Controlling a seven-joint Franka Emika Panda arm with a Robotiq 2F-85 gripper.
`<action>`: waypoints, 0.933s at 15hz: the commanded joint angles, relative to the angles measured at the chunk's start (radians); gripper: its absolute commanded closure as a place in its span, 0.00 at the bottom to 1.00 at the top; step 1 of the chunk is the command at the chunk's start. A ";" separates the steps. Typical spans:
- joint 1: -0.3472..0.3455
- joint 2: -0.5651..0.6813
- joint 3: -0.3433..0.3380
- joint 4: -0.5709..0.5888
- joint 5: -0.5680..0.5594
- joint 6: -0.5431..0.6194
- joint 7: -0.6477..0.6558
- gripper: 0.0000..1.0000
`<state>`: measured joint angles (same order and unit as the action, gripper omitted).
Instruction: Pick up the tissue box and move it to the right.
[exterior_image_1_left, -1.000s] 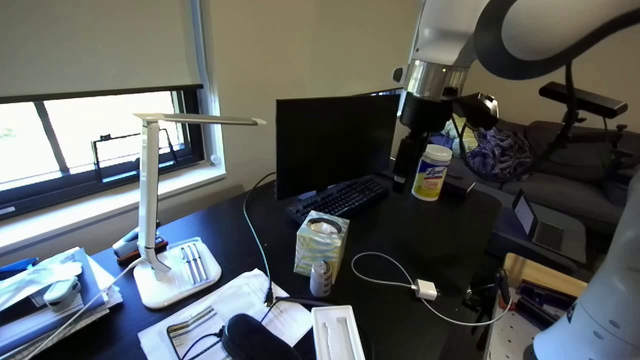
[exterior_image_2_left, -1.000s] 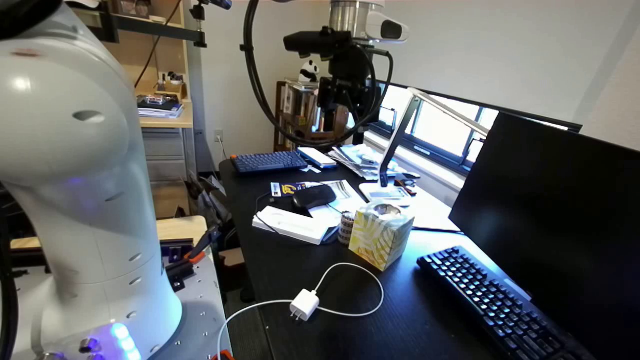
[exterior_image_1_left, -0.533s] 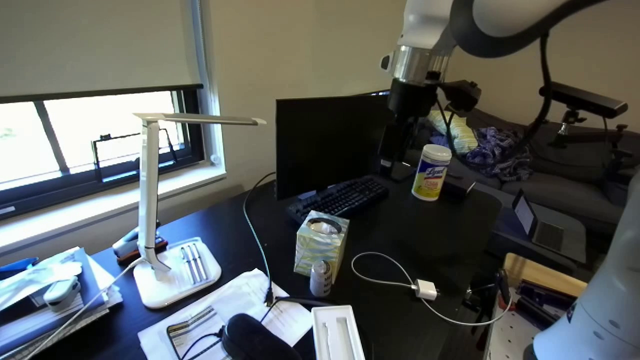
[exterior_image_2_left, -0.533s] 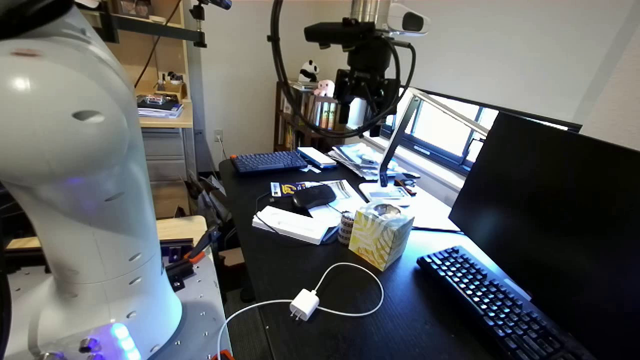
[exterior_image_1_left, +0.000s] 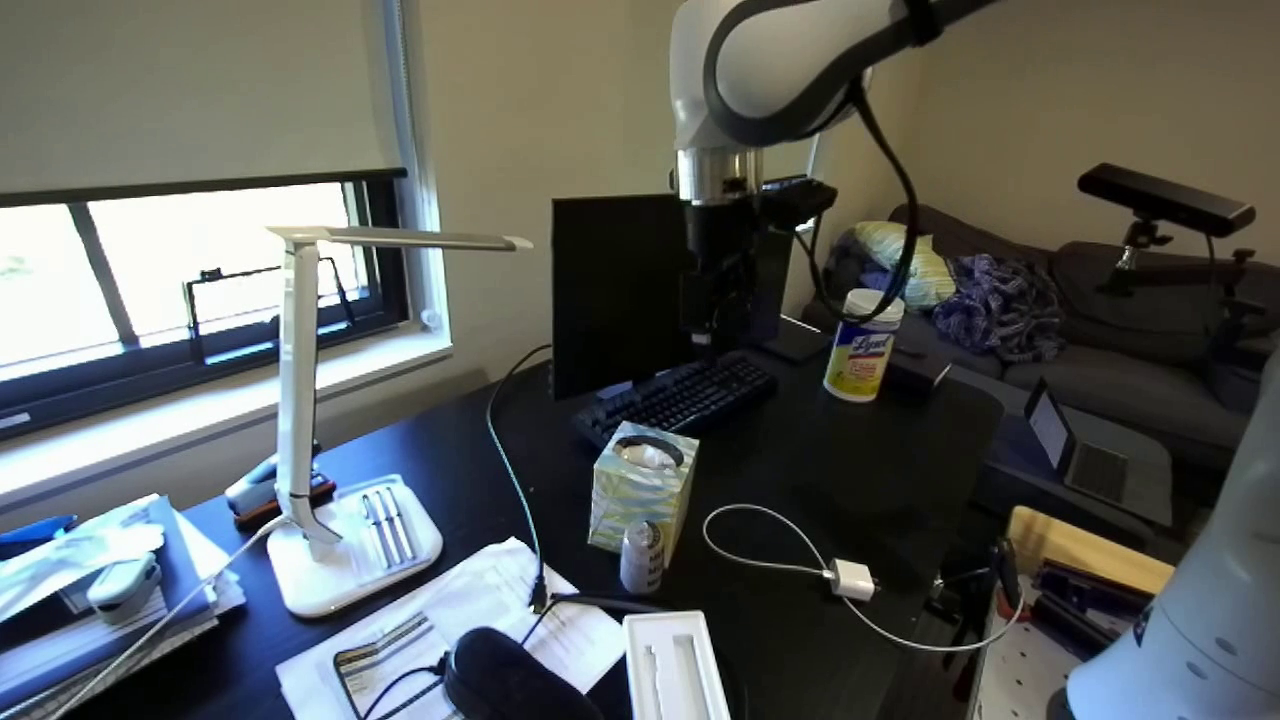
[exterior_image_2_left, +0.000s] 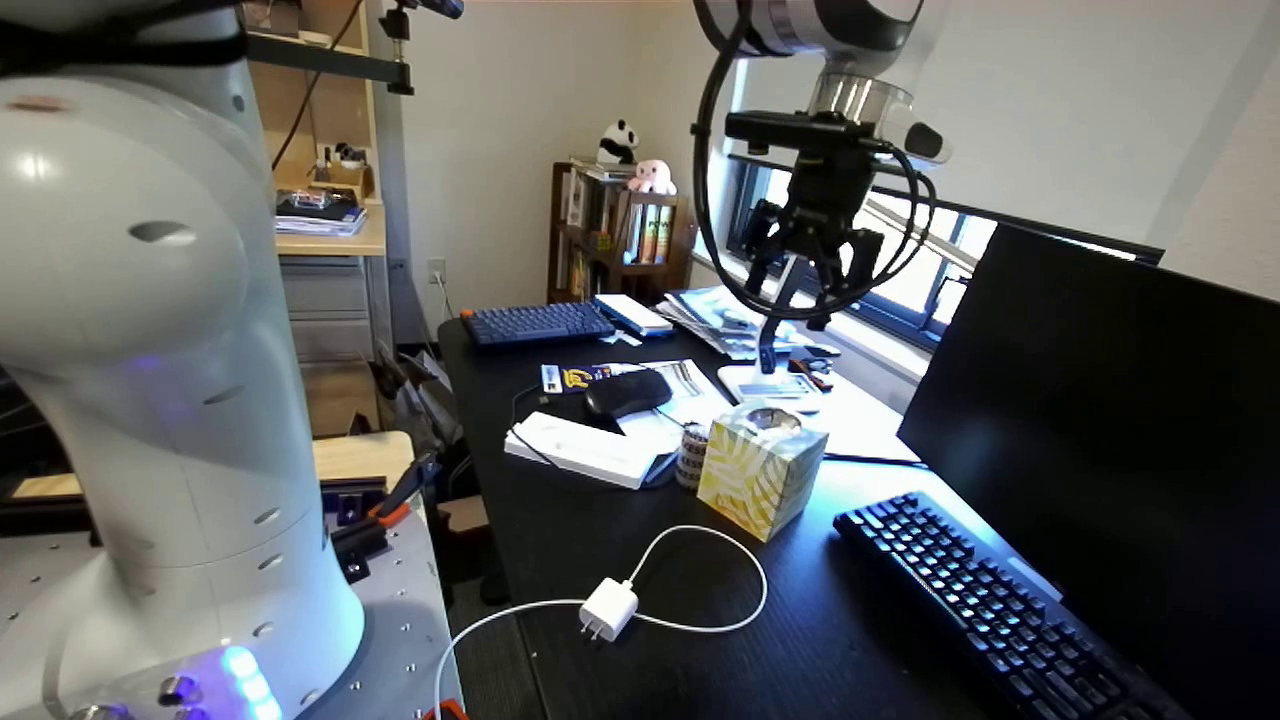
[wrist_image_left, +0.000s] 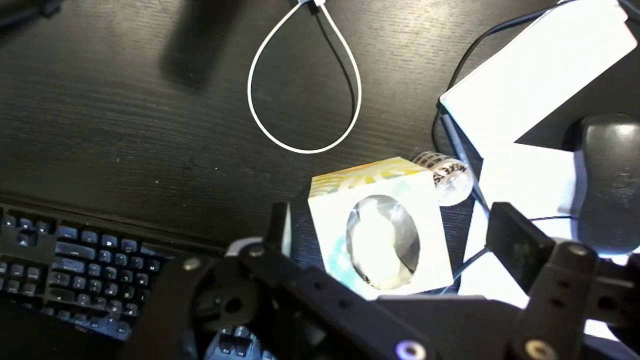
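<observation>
A dark tabletop stands by a wall; in an exterior view a lamp stands left, a monitor at the far side, a tub far right. The tissue box sits upright near the middle, a bottle just off its near side, a keyboard beyond. The pincer hangs overhead, released, its jaws wide apart; in the wrist view the tissue box shows between them

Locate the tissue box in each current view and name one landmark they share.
Wrist view: tissue box right of centre, to the lower right of the white cable loop, the shared landmark.
In an exterior view: tissue box at mid-width, below centre, left of that loop.
In an exterior view: tissue box right of centre, above that loop.
</observation>
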<state>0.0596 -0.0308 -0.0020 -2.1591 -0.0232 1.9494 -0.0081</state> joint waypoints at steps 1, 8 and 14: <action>-0.007 0.150 0.016 0.138 -0.044 -0.021 0.041 0.00; -0.004 0.324 0.013 0.249 -0.082 0.012 0.014 0.00; 0.006 0.398 0.007 0.229 -0.156 0.170 0.015 0.00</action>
<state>0.0589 0.3413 0.0048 -1.9246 -0.1332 2.0501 0.0065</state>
